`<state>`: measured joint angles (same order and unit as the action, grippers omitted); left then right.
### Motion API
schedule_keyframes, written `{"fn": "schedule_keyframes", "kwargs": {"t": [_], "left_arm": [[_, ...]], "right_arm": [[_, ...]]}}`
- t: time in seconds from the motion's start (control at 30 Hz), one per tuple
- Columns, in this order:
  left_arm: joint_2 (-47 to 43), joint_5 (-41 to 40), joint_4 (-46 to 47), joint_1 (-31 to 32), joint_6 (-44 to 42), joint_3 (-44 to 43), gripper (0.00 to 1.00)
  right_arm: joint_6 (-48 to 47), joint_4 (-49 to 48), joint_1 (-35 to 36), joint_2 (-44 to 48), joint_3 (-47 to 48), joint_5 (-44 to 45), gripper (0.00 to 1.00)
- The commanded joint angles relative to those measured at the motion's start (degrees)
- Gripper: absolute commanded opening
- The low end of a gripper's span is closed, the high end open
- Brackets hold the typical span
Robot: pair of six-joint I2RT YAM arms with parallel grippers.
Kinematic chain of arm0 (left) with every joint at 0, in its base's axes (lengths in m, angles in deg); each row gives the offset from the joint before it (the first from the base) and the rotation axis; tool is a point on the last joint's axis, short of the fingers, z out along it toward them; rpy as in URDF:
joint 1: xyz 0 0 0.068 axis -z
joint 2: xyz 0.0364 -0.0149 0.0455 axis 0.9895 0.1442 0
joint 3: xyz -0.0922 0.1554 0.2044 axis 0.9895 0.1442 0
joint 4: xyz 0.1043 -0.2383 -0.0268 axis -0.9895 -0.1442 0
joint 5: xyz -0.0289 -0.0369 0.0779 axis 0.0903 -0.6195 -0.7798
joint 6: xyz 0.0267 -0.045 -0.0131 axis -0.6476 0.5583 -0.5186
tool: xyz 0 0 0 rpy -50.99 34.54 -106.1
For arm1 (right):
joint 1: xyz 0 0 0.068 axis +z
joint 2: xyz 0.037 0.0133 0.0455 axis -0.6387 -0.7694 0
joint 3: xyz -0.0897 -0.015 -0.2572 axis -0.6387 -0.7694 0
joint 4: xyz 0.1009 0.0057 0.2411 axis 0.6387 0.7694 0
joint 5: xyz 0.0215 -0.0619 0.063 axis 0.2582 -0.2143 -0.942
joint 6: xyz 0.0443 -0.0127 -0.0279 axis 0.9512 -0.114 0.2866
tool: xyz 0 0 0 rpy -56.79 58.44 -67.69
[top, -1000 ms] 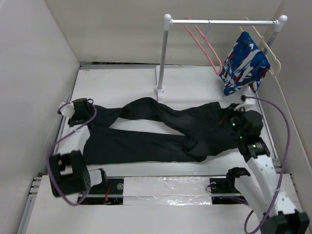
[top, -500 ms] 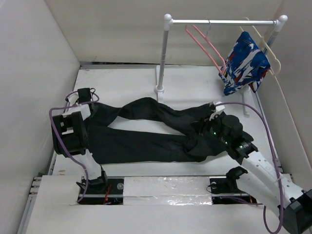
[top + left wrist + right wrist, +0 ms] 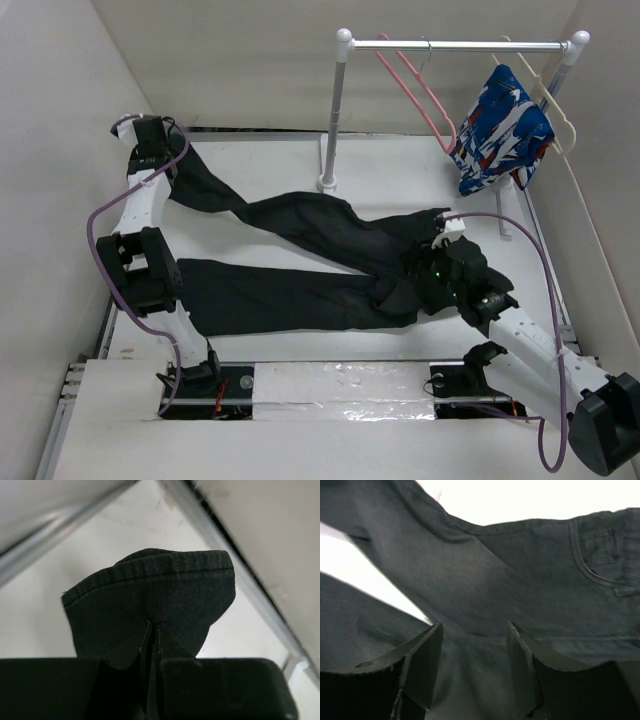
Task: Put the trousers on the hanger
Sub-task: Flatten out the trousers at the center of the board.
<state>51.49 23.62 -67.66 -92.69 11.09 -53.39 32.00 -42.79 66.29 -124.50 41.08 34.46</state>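
The trousers point(image 3: 300, 260) are seen spread across the table point(image 3: 400, 170) on the near side of the rack post point(image 3: 335, 110). They are black and matte, with the two long legs splayed in a V that is joined to the near right of the post's foot. One leg is laid flat and straight, well to the near left of the post. The other is stretched taut to the far left of the post, its cuff raised off the surface. That cuff is pinched by the left gripper point(image 3: 151, 630), jaws closed tight on the cloth, and a stitched hem band is shown fanning out above the fingers.

Near right of the post, the right gripper point(image 3: 472, 645) is held low over the bunched waist end, jaws parted wide and nothing clasped. Whether the tips touch the cloth cannot be told. A curved pocket seam is picked out just beyond.

The hanger point(image 3: 425, 95), thin and pink, is hung from the rail right of the post's top. It is beside a patterned garment point(image 3: 500, 130) on a cream hanger point(image 3: 555, 105), well apart from the trousers.
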Motion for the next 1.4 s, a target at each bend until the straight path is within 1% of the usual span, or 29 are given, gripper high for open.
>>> {"fn": "schedule_keyframes", "kwargs": {"t": [0.0,0.03,0.07,0.17,0.23,0.33,0.37,0.43,0.47,0.5,0.53,0.57,0.6,0.63,0.67,0.73,0.77,0.87,0.9,0.93,1.0,1.07,1.1,1.13,1.17,1.23,1.27,1.3,1.37], "left_arm": [[-1.08,-2.63,-2.91,-0.97,-3.86,-6.60,0.00],[0.58,-2.81,-3.61,-0.97,-4.21,-7.39,0.00],[1.38,-2.55,-4.58,-1.49,-4.65,-8.62,0.17],[2.62,1.31,-4.33,-1.50,-5.89,-7.76,0.49],[0.00,5.86,-1.53,-1.50,-3.71,-4.61,0.53],[-6.66,8.08,4.89,0.78,-0.19,3.39,0.53],[-8.53,8.09,7.17,1.83,1.56,6.98,0.53],[-14.65,8.26,11.29,6.92,3.42,12.26,0.53],[-16.78,8.26,15.93,9.20,4.56,18.12,0.53],[-18.63,7.65,17.72,11.66,5.53,21.05,0.53],[-21.78,7.39,21.83,16.56,6.76,25.86,0.52],[-23.03,7.47,23.00,19.30,7.72,27.65,0.52],[-24.26,5.73,23.45,22.29,10.00,29.58,0.52],[-26.97,2.06,24.50,25.37,10.45,31.60,0.51],[-28.22,0.63,27.73,31.23,10.81,36.15,0.51],[-30.68,-3.31,29.77,36.62,11.16,40.04,0.51],[-30.95,-4.30,29.87,41.00,10.99,42.50,0.51],[-30.08,-6.59,28.91,46.56,8.88,44.89,0.51],[-29.73,-7.64,28.12,50.15,8.62,45.07,0.51],[-29.12,-9.82,27.68,51.84,8.35,45.51,0.51],[-28.85,-11.16,28.02,54.82,8.35,47.44,0.51],[-28.76,-10.64,30.38,55.36,8.96,50.15,0.51],[-28.85,-9.94,31.18,55.37,9.14,51.12,0.51],[-29.02,-10.11,31.80,55.37,9.40,51.92,0.51],[-29.28,-10.37,32.15,55.37,9.75,53.40,0.51],[-29.90,-10.81,33.20,55.37,10.20,54.82,0.51],[-29.99,-10.81,33.82,54.85,10.02,55.52,0.51],[-29.90,-10.20,34.00,54.84,9.85,55.70,0.51],[-29.55,-8.97,34.43,53.44,9.76,55.88,0.51]], "right_arm": [[1.41,-3.28,-0.92,0.48,-1.12,7.82,0.61],[1.85,-2.93,-1.88,0.40,-0.94,9.15,0.62],[2.72,-3.19,-2.59,0.22,-1.12,10.39,0.65],[3.34,-4.68,-6.98,-2.14,-0.59,11.45,0.71],[3.17,-6.00,-9.96,-5.90,0.90,11.10,0.73],[2.65,-7.50,-16.81,-11.27,4.58,9.44,0.75],[2.21,-8.37,-20.23,-15.64,5.64,8.82,0.75],[2.03,-8.55,-23.24,-19.97,8.79,5.93,0.75],[2.29,-10.12,-25.51,-24.43,9.51,5.39,0.75],[2.20,-10.74,-26.49,-26.65,10.30,1.73,0.75],[2.72,-10.92,-26.50,-28.85,12.40,0.83,0.75],[3.08,-11.19,-27.46,-30.96,13.37,0.30,0.74],[3.43,-11.54,-28.34,-34.90,14.25,-1.27,0.73],[3.61,-11.89,-28.87,-36.85,15.13,-2.51,0.72],[3.87,-11.63,-29.57,-38.70,17.32,-3.83,0.71],[3.78,-10.23,-30.89,-42.73,19.44,-7.17,0.68],[3.44,-9.61,-30.90,-43.19,20.49,-7.79,0.68],[3.17,-9.09,-31.51,-44.95,21.64,-9.46,0.65],[3.17,-8.99,-31.51,-45.30,22.52,-10.33,0.59],[3.17,-8.73,-31.51,-45.83,23.22,-10.60,0.58],[2.73,-6.36,-32.73,-48.20,25.06,-13.83,0.38],[2.64,-6.44,-34.49,-51.09,26.39,-17.88,0.24],[2.38,-6.88,-35.37,-51.72,26.48,-22.43,0.03],[2.20,-7.32,-36.25,-52.16,25.70,-24.73,0.00],[3.25,-9.85,-36.95,-52.16,24.47,-26.24,0.00],[4.92,-13.89,-38.10,-48.40,20.61,-26.17,0.00],[6.06,-15.65,-38.89,-46.12,17.02,-24.95,0.00],[6.16,-15.67,-39.59,-40.88,15.60,-21.89,0.00],[5.90,-11.49,-40.82,-35.14,13.22,-17.40,0.00]]}}
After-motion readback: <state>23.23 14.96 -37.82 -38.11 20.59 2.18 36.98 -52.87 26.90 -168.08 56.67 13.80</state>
